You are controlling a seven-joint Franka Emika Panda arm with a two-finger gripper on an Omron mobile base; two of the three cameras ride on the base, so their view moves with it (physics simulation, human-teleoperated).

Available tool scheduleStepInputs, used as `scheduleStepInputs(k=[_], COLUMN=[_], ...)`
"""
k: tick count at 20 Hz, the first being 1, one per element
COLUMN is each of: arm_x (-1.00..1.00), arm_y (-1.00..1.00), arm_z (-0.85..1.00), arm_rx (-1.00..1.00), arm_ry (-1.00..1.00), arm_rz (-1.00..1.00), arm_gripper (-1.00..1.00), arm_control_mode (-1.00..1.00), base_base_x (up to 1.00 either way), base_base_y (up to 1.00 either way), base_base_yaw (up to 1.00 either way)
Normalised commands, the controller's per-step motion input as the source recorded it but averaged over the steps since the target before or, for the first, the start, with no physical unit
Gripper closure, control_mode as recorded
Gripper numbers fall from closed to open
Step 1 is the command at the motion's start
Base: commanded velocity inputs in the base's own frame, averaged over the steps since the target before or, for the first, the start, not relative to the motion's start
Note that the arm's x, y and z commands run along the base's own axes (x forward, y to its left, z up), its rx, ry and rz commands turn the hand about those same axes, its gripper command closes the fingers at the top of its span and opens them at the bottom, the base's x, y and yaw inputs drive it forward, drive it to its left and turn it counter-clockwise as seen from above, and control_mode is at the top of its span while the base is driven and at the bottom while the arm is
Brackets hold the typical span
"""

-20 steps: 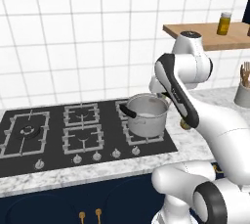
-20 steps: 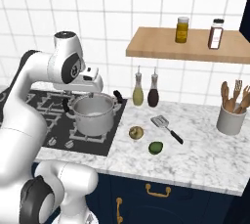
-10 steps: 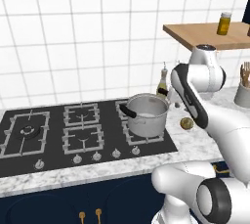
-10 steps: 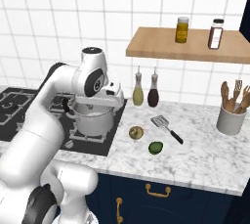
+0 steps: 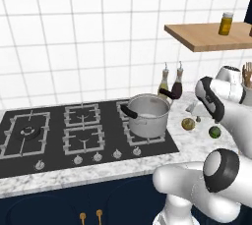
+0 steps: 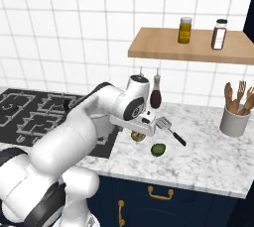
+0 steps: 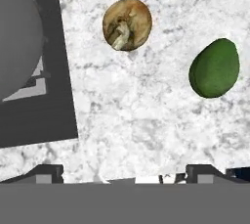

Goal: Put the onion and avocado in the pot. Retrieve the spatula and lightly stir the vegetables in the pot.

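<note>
Two base cameras look forward and down from behind, either side; the hand camera stares close down beyond the claw [image 7: 125, 171] at the white marble worktop [image 7: 146, 120], shared by all.

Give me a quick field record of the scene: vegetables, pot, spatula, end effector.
onion: on the marble counter, beside the hob
avocado: on the counter, apart from the onion
pot: on the hob's right burner; neither vegetable in it
spatula: lying on the counter, untouched
end effector: open, above the counter near both vegetables, holding nothing
task progress: no step done yet
</note>
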Motion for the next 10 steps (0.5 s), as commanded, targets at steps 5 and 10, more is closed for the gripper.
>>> scheduleStepInputs(k=[5, 10], arm_x=[0.72, 0.52], arm_y=[-0.17, 0.04], arm_z=[-0.55, -0.56], arm_rx=[0.05, 0.01], arm_ry=[0.01, 0.0], arm_rz=[0.0, 0.0], arm_gripper=[-1.0, -1.0], arm_control_mode=[-1.0, -1.0], base_base_x=[0.0, 0.0], base_base_y=[0.0, 0.0], base_base_yaw=[0.0, 0.0])
